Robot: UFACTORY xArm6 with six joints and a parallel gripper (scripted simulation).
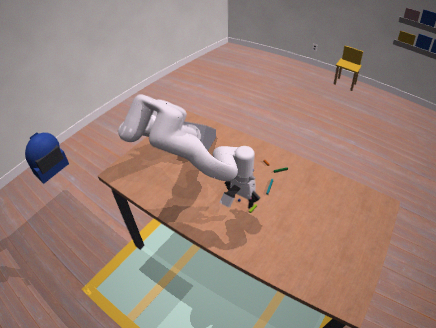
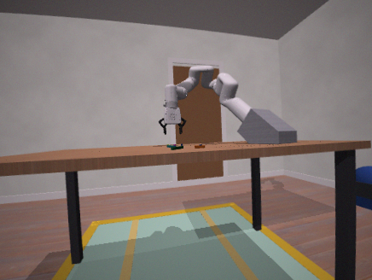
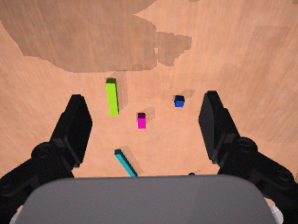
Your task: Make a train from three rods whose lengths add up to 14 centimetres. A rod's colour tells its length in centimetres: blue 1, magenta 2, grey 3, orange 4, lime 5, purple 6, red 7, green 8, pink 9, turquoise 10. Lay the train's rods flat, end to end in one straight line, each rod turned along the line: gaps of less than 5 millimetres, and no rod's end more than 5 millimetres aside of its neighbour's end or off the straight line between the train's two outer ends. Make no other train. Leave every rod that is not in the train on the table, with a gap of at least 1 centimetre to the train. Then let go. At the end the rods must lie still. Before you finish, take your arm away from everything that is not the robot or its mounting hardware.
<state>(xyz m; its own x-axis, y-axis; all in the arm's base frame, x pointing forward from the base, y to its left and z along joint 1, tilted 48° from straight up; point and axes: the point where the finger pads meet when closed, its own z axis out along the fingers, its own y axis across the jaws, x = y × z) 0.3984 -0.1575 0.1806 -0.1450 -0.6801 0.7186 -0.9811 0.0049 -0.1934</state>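
Note:
My gripper (image 1: 241, 199) (image 2: 172, 128) (image 3: 144, 106) is open and empty, hanging a little above the brown table (image 1: 325, 240) (image 2: 107, 155). In the wrist view a lime rod (image 3: 112, 97) (image 1: 253, 208), a short magenta rod (image 3: 142, 121) and a small blue rod (image 3: 179, 101) (image 1: 239, 200) lie apart on the table below and between the fingers. A turquoise rod (image 3: 125, 162) (image 1: 270, 186) lies closer to the wrist, partly hidden by it. A green rod (image 1: 280, 170) and an orange rod (image 1: 266, 162) (image 2: 199, 146) lie farther off. All rods are separate.
The arm's grey base block (image 1: 207, 134) (image 2: 266, 128) stands at the table's back edge. The table's front edge runs well to the lower left of the rods in the top view. A blue object (image 1: 45, 156) and a yellow chair (image 1: 350, 62) stand on the floor.

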